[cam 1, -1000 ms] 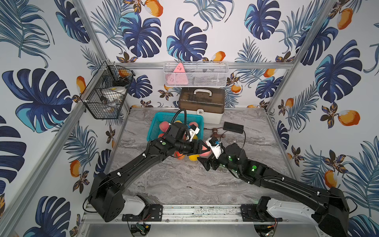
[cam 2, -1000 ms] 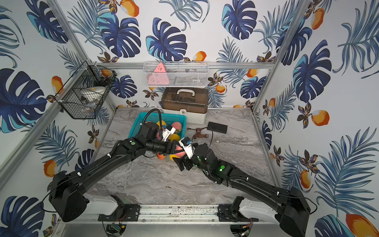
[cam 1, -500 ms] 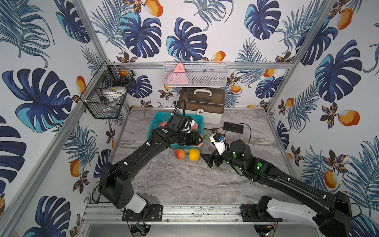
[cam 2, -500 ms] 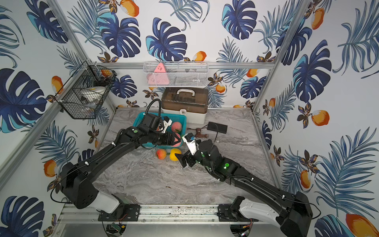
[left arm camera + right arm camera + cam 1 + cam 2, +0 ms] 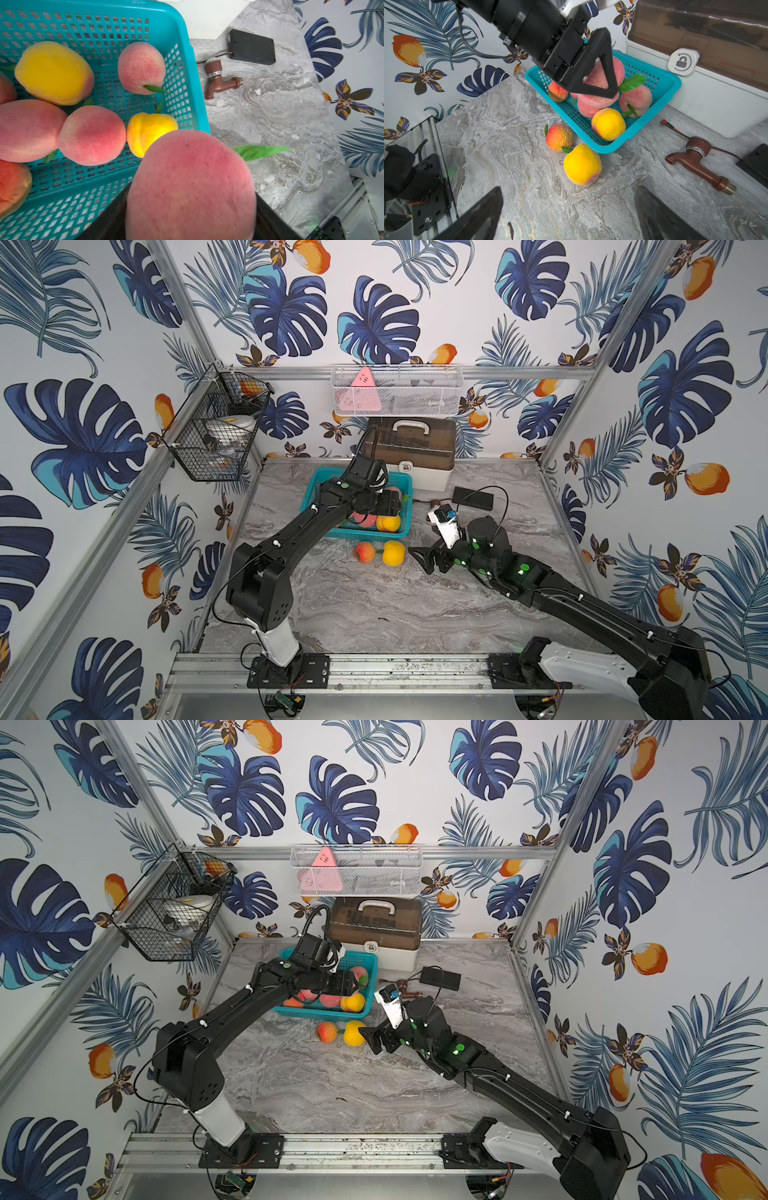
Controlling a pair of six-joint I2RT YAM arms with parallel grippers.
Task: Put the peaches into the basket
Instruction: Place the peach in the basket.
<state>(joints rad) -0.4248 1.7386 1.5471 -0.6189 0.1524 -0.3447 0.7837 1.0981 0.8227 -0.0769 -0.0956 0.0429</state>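
Presently, your left fingers [image 5: 609, 68] grip a pink peach [image 5: 191, 187] above the teal basket [image 5: 196, 87] — right fingers [image 5: 483, 207] gape empty near a yellow peach [image 5: 582, 165].

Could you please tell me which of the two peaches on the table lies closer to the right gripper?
The smooth yellow toy peach: it lies between the right gripper and the wrinkled orange-red peach, which is farther off.
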